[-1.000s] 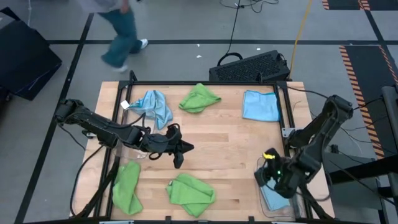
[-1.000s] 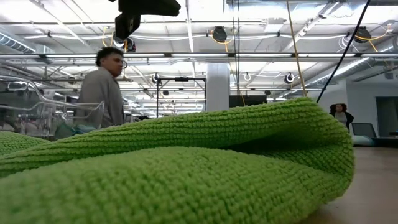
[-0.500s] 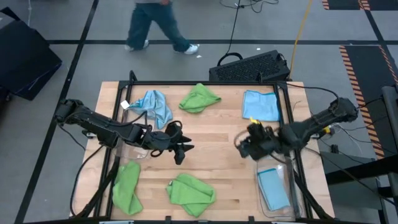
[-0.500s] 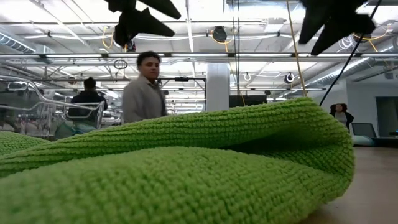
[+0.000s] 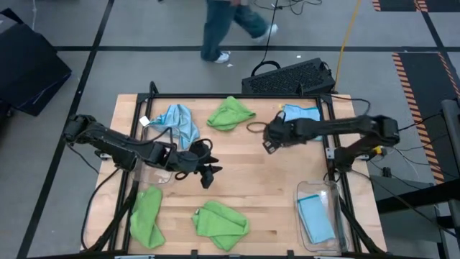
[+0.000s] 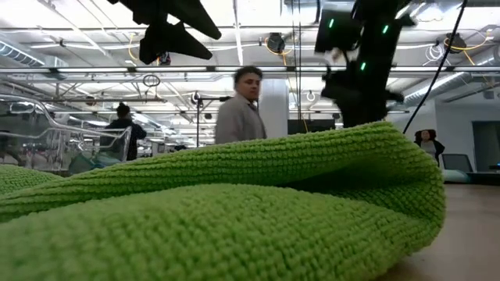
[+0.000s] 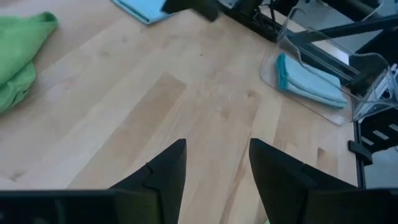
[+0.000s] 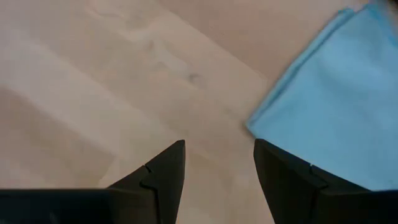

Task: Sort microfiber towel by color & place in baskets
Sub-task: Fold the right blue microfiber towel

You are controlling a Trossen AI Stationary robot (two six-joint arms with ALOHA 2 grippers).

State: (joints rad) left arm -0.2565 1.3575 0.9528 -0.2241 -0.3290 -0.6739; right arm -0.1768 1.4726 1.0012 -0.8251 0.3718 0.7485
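Observation:
Three lime green towels lie on the table: one at the far middle (image 5: 230, 114), two near the front edge (image 5: 147, 216) (image 5: 219, 219). A crumpled light blue towel (image 5: 176, 122) lies far left. A flat blue towel (image 5: 305, 122) (image 8: 336, 93) lies far right. Another blue towel (image 5: 316, 219) lies in the clear basket (image 5: 332, 198) at the near right. My left gripper (image 5: 213, 178) (image 7: 217, 168) hangs open over bare wood at mid-table. My right gripper (image 5: 267, 140) (image 8: 217, 168) is open above the wood, just beside the flat blue towel's corner.
A black perforated crate (image 5: 291, 75) stands beyond the far edge. A second clear basket (image 5: 152, 177) shows faintly under my left arm. In the low view a green towel (image 6: 234, 211) fills the foreground. A person (image 5: 230, 29) walks past behind the table.
My right gripper has swung from above the near-right basket toward the far edge and the table's middle, turning as it went, and now stands by the flat blue towel, still open. My left gripper has opened in place. A person has walked rightward beyond the far edge.

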